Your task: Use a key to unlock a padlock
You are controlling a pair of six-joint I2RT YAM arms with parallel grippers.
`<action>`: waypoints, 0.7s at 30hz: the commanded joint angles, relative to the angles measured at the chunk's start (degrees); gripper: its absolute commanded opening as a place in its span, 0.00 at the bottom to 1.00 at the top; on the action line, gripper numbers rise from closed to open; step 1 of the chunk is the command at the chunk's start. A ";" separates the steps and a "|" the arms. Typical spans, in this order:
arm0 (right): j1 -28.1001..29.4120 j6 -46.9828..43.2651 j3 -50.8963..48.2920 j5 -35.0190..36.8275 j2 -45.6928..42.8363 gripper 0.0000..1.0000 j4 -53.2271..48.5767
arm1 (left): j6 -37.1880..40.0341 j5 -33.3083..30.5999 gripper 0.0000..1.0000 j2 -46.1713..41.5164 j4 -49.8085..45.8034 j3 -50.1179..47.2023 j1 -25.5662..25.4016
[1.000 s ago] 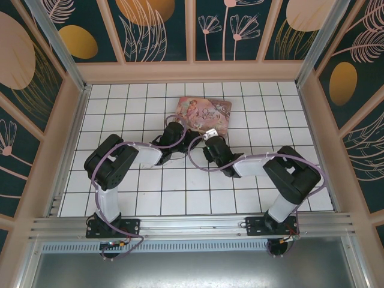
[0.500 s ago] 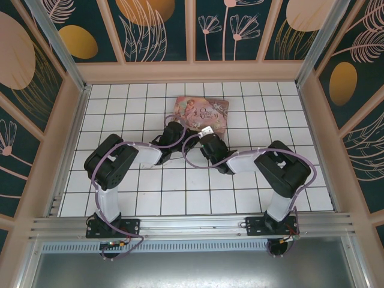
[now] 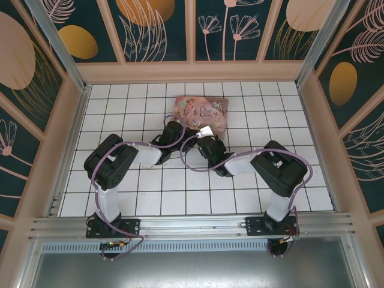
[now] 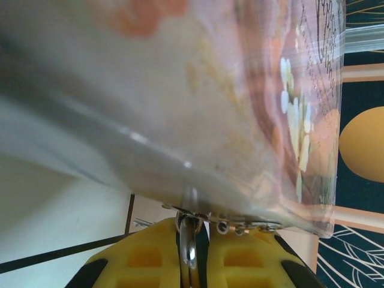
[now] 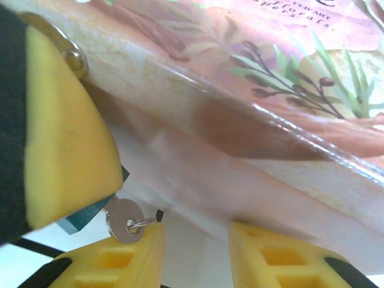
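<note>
Near the table's (image 3: 120, 198) middle, the left gripper (image 4: 193, 243) pinches the padlock (image 5: 81, 219) tight. The key (image 5: 125, 219) pokes from it. The right gripper's (image 5: 197, 243) fingers are apart.

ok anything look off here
Mildly: the key sticking out of the padlock sits beside one finger of the right gripper, not centred between its open jaws. The tin lies askew to the tiles.
</note>
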 commanded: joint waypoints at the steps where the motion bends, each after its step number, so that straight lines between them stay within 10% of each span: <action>1: 0.41 1.78 0.06 3.58 1.84 0.31 9.22 | -2.14 6.94 0.00 -0.04 2.02 -0.02 -0.97; 12: 0.24 3.11 2.72 1.06 2.31 0.12 9.30 | -1.76 6.96 0.00 -0.30 1.68 -0.53 -0.94; 21: -4.10 9.50 4.06 -17.83 -4.81 0.00 1.63 | -1.25 6.62 0.00 0.08 1.59 -1.13 -0.95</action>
